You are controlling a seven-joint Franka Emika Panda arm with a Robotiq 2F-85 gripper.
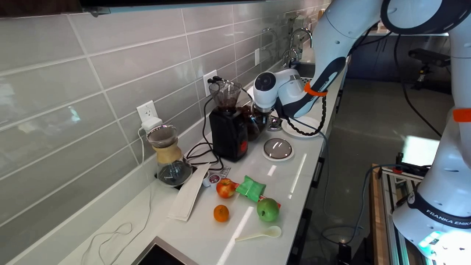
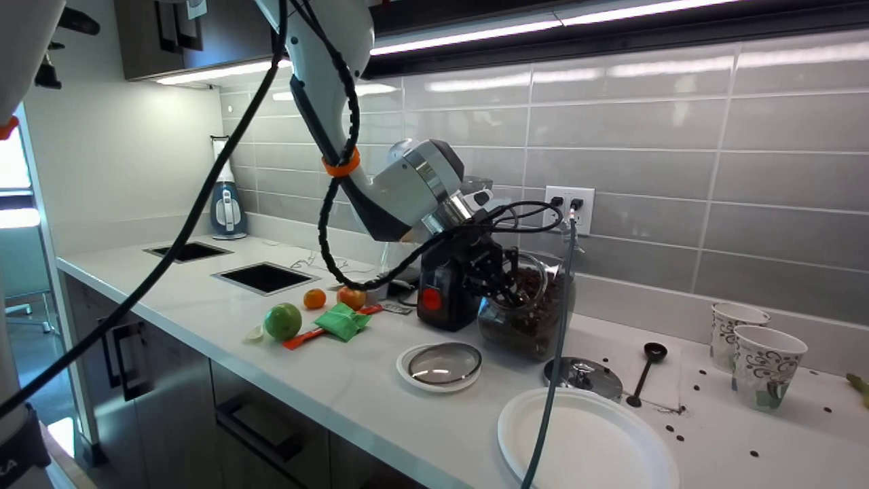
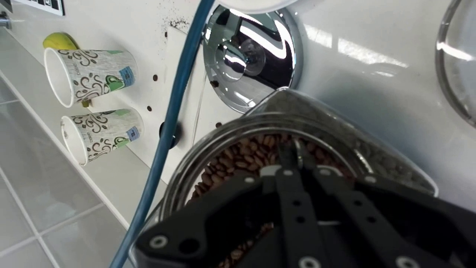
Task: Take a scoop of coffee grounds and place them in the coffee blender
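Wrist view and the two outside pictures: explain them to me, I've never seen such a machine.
It's a robot arm. Two pictures come from cameras outside it; the wrist view comes from a camera on its wrist, looking past the gripper. That gripper is shut at the mouth of a jar of beans; I can't tell whether it pinches anything. The scoop isn't held: it lies near the lid. Also on the counter: a grinder, cups, a plate and fruit.
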